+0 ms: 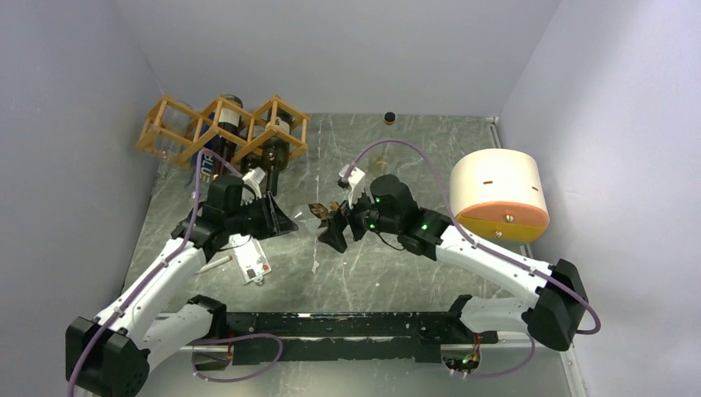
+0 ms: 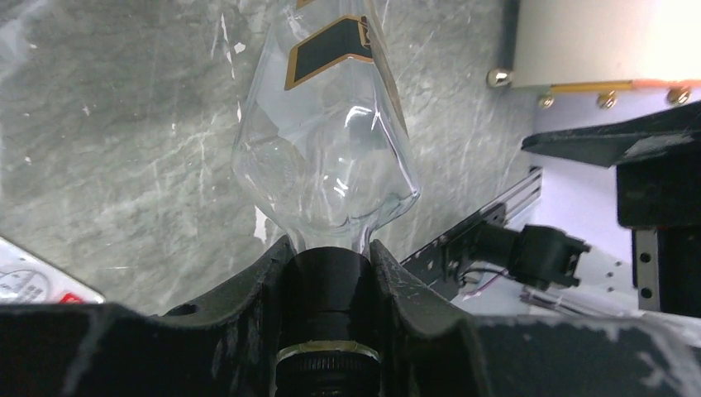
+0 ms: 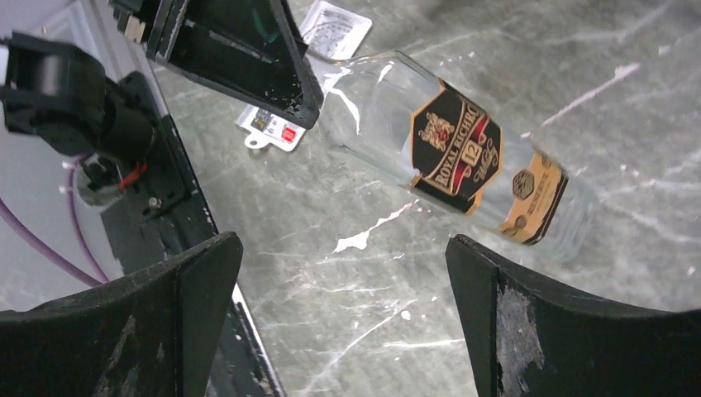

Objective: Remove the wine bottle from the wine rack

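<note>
The orange-brown wooden wine rack (image 1: 221, 131) stands at the back left with two dark bottles still in its cells. A clear wine bottle (image 2: 331, 149) with a black and gold label is out of the rack and lies nearly level, well above the marble table. My left gripper (image 2: 329, 248) is shut on its black neck. In the top view the left gripper (image 1: 288, 222) holds the bottle (image 1: 312, 213) pointing right. My right gripper (image 3: 343, 248) is open and empty, just beside the bottle's labelled body (image 3: 450, 157); in the top view the right gripper (image 1: 335, 233) is at the bottle's base.
A cream cylinder with an orange base (image 1: 498, 194) sits at the right. A white tag card (image 1: 252, 266) lies under the left arm. A small dark cap (image 1: 389, 117) lies at the back. Walls close in left, right and behind.
</note>
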`<state>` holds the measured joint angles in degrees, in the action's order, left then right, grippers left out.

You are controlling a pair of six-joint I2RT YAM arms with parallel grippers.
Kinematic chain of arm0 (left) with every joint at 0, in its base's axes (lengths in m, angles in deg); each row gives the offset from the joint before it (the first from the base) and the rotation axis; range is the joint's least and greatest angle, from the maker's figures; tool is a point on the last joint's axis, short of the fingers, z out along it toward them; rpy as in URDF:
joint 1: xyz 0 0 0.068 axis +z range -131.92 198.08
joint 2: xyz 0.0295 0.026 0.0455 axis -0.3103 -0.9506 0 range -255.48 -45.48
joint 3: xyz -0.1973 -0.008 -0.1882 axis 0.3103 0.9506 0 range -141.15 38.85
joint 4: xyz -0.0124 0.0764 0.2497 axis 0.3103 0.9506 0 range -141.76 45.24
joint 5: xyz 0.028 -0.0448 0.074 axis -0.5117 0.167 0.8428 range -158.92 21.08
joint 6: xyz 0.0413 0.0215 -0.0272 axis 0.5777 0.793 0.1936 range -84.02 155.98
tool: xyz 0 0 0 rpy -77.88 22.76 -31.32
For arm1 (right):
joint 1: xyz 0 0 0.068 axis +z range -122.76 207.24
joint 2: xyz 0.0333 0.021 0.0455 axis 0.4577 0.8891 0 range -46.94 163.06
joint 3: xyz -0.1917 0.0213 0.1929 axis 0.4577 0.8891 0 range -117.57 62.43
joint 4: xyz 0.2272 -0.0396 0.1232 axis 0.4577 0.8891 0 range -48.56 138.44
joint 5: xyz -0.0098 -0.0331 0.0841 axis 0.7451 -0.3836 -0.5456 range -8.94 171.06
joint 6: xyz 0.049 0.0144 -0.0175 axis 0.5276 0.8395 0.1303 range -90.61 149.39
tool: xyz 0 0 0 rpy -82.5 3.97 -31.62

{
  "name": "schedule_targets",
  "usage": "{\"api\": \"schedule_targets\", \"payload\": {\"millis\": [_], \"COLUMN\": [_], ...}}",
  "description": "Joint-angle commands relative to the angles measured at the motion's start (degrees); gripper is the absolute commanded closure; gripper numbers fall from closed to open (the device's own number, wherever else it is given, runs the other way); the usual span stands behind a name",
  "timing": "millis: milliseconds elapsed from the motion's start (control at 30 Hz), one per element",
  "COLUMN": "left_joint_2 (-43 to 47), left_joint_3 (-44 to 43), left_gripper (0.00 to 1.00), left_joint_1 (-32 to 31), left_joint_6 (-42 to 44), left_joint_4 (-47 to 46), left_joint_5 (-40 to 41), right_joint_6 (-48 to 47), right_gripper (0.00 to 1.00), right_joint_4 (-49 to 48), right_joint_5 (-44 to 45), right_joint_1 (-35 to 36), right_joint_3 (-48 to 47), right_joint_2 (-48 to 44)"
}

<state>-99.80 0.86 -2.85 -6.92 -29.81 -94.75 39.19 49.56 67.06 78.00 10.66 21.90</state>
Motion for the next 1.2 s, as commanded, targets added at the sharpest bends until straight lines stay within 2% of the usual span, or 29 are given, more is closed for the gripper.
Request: {"api": "schedule_targets", "payload": {"millis": [0,267,500,800,1167], "left_joint_2": [-0.4,-2.4,-3.7,-5.6,-7.0], "left_joint_3": [-8.0,-16.0,-19.6,-23.0,-25.5], "left_gripper": [0.93,0.93,0.93,0.93,0.84], "left_joint_1": [-1.7,-3.3,-3.5,-3.7,-3.7], "left_joint_6": [10.4,18.4,20.6,24.8,26.6], "left_joint_4": [6.3,17.0,20.6,23.6,24.9], "left_joint_5": [0.0,1.5,1.0,0.3,-0.3], "right_joint_6": [-13.4,-28.1,-35.7,-39.1,-38.4], "right_gripper": [0.0,0.0,0.02,0.03,0.16], "right_joint_4": [-4.6,-16.3,-12.7,-15.7,-16.7], "right_joint_5": [-6.1,-13.3,-18.0,-21.2,-23.7], "right_joint_1": [0.5,0.4,0.4,0.4,0.5], "right_joint_3": [-1.6,0.4,-7.8,-8.8,-11.0], "right_joint_2": [0.7,4.2,14.6,20.2,25.6]}}
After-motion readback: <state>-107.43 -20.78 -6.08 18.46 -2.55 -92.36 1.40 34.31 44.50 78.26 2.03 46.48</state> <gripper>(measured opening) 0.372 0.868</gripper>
